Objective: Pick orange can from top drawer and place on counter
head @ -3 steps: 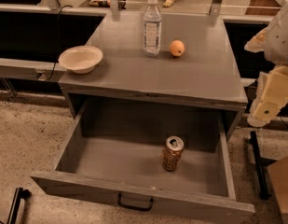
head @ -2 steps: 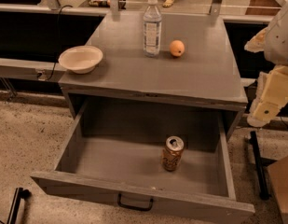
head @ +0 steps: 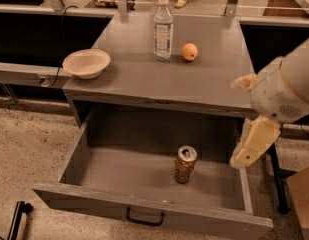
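Note:
The orange can (head: 185, 165) stands upright on the floor of the open top drawer (head: 144, 204), right of its middle. The drawer is pulled far out from under the counter (head: 194, 79). My gripper (head: 251, 146) hangs from the white arm at the right. It sits above the drawer's right wall, to the right of the can and apart from it. It holds nothing that I can see.
On the counter stand a water bottle (head: 163, 29) and a round orange fruit (head: 189, 51) at the back, and a pale bowl (head: 86, 63) at the left edge. A cardboard box (head: 301, 199) and a black stand leg (head: 276, 179) are to the drawer's right.
The arm and gripper have moved left and down, from beside the counter's right edge to over the drawer's right wall. The can and the things on the counter have not moved.

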You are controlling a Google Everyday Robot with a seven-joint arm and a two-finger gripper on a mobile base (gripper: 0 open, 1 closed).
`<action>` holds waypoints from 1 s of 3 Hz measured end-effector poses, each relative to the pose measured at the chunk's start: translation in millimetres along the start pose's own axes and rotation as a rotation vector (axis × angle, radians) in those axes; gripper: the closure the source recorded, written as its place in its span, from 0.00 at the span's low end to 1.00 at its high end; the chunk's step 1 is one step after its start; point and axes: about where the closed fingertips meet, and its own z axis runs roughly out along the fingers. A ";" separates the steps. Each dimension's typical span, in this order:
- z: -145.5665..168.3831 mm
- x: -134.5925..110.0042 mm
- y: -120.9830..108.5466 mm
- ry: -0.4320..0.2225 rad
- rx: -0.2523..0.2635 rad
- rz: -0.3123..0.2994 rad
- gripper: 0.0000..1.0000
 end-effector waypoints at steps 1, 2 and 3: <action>27.4 5.1 9.2 -0.016 0.003 0.000 0.00; 50.3 7.1 8.5 -0.073 -0.035 0.025 0.00; 98.1 -1.3 17.6 -0.196 -0.072 0.052 0.00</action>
